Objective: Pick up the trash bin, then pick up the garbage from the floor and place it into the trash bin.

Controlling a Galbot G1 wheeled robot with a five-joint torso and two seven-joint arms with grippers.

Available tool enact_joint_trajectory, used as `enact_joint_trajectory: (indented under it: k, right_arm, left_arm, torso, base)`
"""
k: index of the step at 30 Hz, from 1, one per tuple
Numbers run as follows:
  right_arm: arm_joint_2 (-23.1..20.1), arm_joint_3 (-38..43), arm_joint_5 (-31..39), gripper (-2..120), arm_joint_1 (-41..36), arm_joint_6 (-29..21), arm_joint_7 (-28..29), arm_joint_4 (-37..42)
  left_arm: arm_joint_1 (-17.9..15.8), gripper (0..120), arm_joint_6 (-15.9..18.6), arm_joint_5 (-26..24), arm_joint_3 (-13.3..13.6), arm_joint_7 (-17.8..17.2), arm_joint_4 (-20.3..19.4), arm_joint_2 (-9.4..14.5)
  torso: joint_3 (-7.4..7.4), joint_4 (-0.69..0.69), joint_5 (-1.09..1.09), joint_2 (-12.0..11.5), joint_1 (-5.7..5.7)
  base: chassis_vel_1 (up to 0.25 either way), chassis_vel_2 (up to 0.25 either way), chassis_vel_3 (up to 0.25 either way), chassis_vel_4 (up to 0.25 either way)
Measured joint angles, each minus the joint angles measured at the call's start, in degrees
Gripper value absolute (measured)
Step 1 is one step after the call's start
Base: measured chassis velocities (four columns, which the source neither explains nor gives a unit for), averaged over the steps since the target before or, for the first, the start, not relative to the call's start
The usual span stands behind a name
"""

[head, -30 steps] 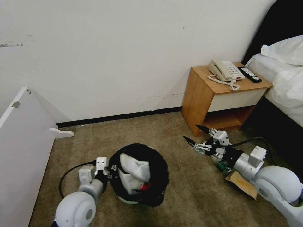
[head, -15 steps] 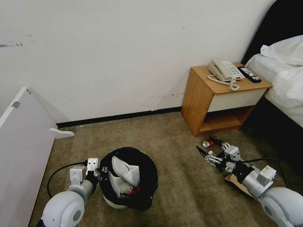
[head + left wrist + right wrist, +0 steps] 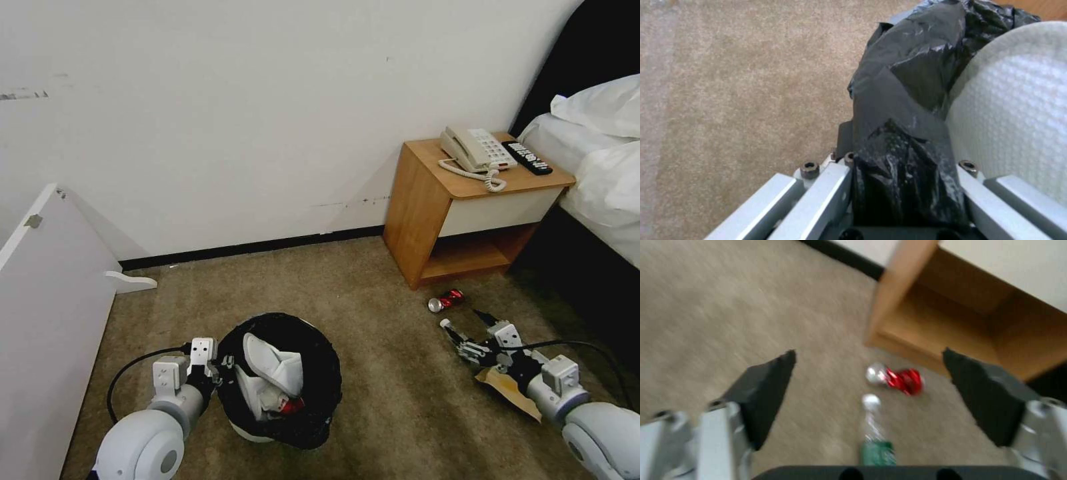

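Left hand (image 3: 223, 370): clamped on the bagged rim of the trash bin (image 3: 313, 400), slipper (image 3: 270, 363) inside.
Right hand (image 3: 467, 327): fingers wide apart, low over the carpet.
Bottle (image 3: 876, 440): between its fingers.
Red can (image 3: 447, 301): just beyond, before the nightstand (image 3: 427, 200) edge.

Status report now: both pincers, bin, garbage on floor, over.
Left pincer shut on trash bin rim. Right pincer open, low over plastic bottle. Red can beyond it; nothing blocking.

Two pale grey arms with silver grippers and black cables

Each arm has a rounded, glossy light-grey joint shell, a silver wrist cylinder and white boxy blocks. The left gripper (image 3: 223, 371) has silver bars with dark hex screws; the right gripper (image 3: 467, 321) carries black, pointed finger pads (image 3: 766, 388). A black cable loops from each wrist.
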Motion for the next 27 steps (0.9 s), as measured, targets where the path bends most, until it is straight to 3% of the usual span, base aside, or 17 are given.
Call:
enact_joint_trajectory:
  k: [3,12,27]
  right_arm:
    - [-1.37,-0.96,-0.27,98,0.8,-1.49,1.59,-1.21]
    - [-4.5,-2.33,-2.35,100,2.22,-5.28,2.23,-4.76]
    - [-8.81,-3.02,-2.55,100,1.57,-11.29,-3.88,-7.57]
  left_arm:
    - [-0.28,4,-0.16,0.55,0.19,0.49,0.34,-0.6]
    - [-0.71,4,-0.59,1.71,0.21,1.37,0.95,-1.93]
    - [-0.4,4,-1.04,4.65,0.19,3.35,1.62,-5.65]
  torso:
    - [0.0,0.01,0.01,0.0,0.0]
    - [0.0,0.01,0.0,0.0,0.0]
    - [0.0,0.0,0.0,0.0,0.0]
  base:
    - [0.0,0.0,0.0,0.0]
    - [0.0,0.0,0.0,0.0]
    - [0.0,0.0,0.0,0.0]
